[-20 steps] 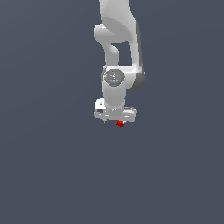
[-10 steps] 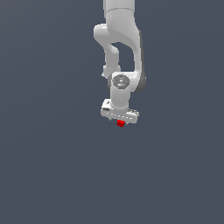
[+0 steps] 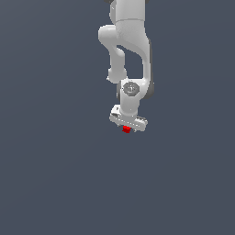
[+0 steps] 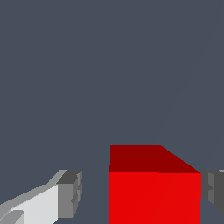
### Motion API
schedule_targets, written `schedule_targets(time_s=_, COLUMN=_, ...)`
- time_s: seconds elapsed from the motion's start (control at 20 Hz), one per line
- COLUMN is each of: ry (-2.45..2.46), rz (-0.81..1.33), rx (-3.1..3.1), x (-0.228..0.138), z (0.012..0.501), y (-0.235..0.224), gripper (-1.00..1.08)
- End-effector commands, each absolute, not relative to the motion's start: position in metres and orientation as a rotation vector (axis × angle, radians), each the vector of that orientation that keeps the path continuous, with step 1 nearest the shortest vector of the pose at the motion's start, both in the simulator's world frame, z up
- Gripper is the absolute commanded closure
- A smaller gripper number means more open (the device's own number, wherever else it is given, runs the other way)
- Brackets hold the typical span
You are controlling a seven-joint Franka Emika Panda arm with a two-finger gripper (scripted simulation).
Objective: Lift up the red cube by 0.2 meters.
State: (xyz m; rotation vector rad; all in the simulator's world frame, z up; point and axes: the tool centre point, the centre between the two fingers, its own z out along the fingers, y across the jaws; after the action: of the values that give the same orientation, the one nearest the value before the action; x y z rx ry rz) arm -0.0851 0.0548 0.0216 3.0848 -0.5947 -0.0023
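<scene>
In the exterior view a smooth, glossy white arm (image 3: 128, 50) of rounded, jointed segments hangs down from the top edge over a flat, matte, blue-grey ground (image 3: 50, 174) with no visible texture. At its lower end sits a round grey disc on the wrist, and under that the broad, flat white body of the gripper (image 3: 127, 130), slightly tilted. The cube (image 3: 126, 130), a small, bright red, matte block with sharp edges, shows just below that body, between the fingertips.

In the wrist view, going from the left: a white, angular finger with a grey, ribbed pad (image 4: 70, 193) stands apart from the cube (image 4: 154, 192), with a strip of grey ground showing between them. The cube is plain and square-faced, its front bright red and its top darker. On its far side the second grey pad (image 4: 214, 191) lies right at the cube's edge, apparently touching, though the frame cuts it off. So the gripper (image 4: 142, 192) stands narrowly open around the cube, not clamped on both sides. Whether the cube rests on the ground I cannot tell.
</scene>
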Motion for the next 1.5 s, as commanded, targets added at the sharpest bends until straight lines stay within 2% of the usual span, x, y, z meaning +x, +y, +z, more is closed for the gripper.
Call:
schedule_targets(time_s=0.0, ry=-0.610, rz=0.002, rx=3.081, x=-0.086, z=0.019, y=0.056, gripper=-0.92)
schedule_targets(time_s=0.3, ry=-0.604, rz=0.000, rx=3.083, x=-0.085, z=0.020, y=0.056, gripper=-0.92)
schedule_targets(time_s=0.35, ry=-0.604, rz=0.000, rx=3.083, x=-0.085, z=0.020, y=0.056, gripper=1.08)
schedule_targets(time_s=1.0, ry=-0.604, rz=0.000, rx=3.083, x=-0.085, z=0.022, y=0.056, gripper=1.08)
schedule_targets(time_s=1.45, ry=-0.604, rz=0.000, rx=3.083, x=-0.086, z=0.057, y=0.056, gripper=1.08)
